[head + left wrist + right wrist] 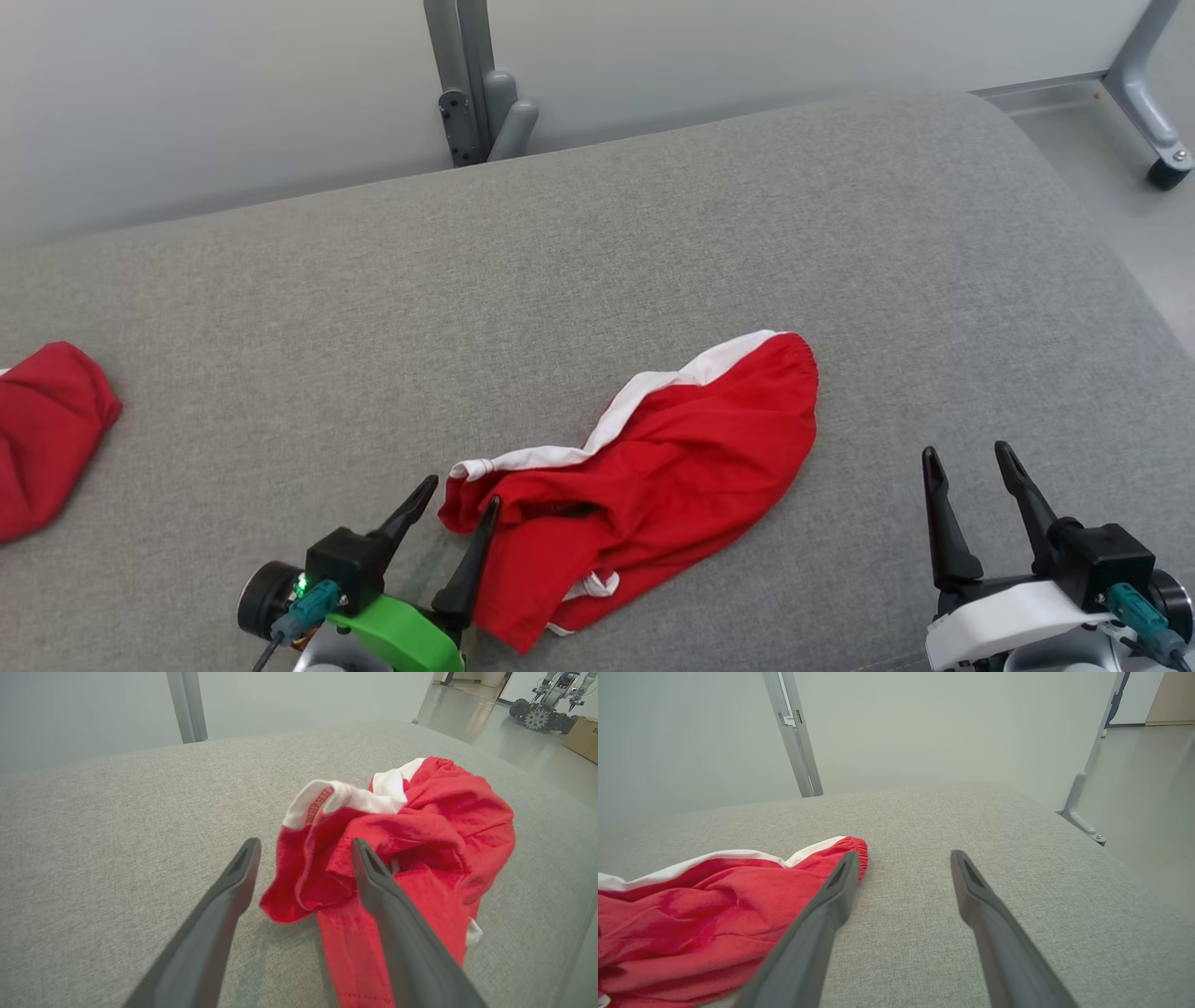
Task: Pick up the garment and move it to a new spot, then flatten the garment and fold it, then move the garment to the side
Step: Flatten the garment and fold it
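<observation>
Head view gives us the red-and-white garment (653,467) crumpled on the grey cushion (597,261), near its front edge. Our left gripper (462,491) stands spread wide at the garment's near-left corner. One finger is over the red cloth and the other over bare cushion, with nothing grasped. Whether that finger touches the cloth we cannot tell. Our right gripper (966,451) is likewise spread and empty, well apart to the garment's right. A second red cloth (47,439) lies at the cushion's far left.
</observation>
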### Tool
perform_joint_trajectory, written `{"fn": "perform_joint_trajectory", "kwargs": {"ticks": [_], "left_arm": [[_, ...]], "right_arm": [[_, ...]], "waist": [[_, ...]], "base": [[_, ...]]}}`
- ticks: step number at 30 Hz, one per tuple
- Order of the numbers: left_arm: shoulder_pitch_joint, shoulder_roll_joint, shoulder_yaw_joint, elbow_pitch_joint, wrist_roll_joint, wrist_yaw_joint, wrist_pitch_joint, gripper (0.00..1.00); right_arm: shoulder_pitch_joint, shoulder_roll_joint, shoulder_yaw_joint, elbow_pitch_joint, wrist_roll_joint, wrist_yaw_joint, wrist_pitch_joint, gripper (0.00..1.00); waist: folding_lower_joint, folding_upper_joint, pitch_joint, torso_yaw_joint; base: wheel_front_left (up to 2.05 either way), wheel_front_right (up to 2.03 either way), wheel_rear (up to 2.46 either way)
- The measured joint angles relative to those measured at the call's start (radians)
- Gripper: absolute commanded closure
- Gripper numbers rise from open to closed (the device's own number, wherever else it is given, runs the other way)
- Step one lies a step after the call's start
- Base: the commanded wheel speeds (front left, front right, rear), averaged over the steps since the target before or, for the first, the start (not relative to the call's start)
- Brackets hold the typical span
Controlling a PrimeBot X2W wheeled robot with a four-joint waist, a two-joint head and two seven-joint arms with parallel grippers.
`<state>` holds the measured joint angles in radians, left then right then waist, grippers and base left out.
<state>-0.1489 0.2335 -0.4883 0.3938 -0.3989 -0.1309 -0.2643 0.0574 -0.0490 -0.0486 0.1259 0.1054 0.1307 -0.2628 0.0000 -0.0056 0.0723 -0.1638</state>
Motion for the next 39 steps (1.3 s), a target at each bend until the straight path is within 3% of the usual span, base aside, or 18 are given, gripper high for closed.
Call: {"fn": "perform_joint_trajectory", "kwargs": {"ticks": [3,4,6,7,8,9,14,19,39], "left_arm": [[-0.030,0.007,-0.014,0.030,-0.021,0.000,0.000,0.00],[-0.035,0.008,-0.016,0.033,-0.024,0.000,0.000,0.12],[-0.045,0.010,-0.021,0.034,-0.032,0.000,0.000,0.53],[-0.051,0.011,-0.025,0.034,-0.035,0.000,0.000,0.65],[-0.055,0.012,-0.029,0.034,-0.040,0.000,0.000,0.87],[-0.058,0.014,-0.034,0.032,-0.046,0.000,0.000,1.00],[-0.068,0.035,-0.057,0.018,-0.062,0.000,0.000,1.00],[-0.134,0.049,-0.010,0.011,-0.033,0.000,0.000,1.00],[-0.559,0.030,-0.025,0.087,0.052,0.000,0.000,1.00]], "right_arm": [[0.003,0.000,0.004,0.002,-0.001,0.000,0.000,0.00],[0.005,0.000,0.005,0.002,-0.001,0.000,0.000,0.00],[0.008,0.000,0.004,0.002,-0.001,0.000,0.000,0.00],[0.011,0.000,0.003,0.002,-0.001,0.000,0.000,0.00],[0.012,0.000,0.002,0.002,-0.001,0.000,0.000,0.00],[0.013,0.000,0.002,0.002,-0.001,0.000,0.000,0.00],[0.020,0.000,0.000,0.002,-0.001,0.000,0.000,0.00],[0.019,0.000,-0.002,0.002,-0.001,0.000,0.000,0.00],[0.005,0.000,0.008,0.018,0.000,0.000,0.000,0.00]], "waist": [[0.0000,0.0000,-0.005,-0.014],[0.0000,0.0000,-0.007,-0.018],[0.0000,0.0000,-0.009,-0.025],[0.0000,0.0000,-0.009,-0.028],[0.0000,0.0000,-0.009,-0.031],[0.0000,0.0000,-0.010,-0.033],[0.0000,0.0000,-0.015,-0.036],[0.0000,0.0000,-0.013,-0.031],[0.0000,0.0000,-0.016,-0.090]], "base": [[0.00,0.00,0.00],[0.00,0.00,0.00],[0.00,0.00,0.00],[0.00,0.00,0.00],[0.00,0.00,0.00],[0.00,0.00,0.00],[0.00,0.00,0.00],[0.00,0.00,0.00],[0.00,0.00,0.00]]}}
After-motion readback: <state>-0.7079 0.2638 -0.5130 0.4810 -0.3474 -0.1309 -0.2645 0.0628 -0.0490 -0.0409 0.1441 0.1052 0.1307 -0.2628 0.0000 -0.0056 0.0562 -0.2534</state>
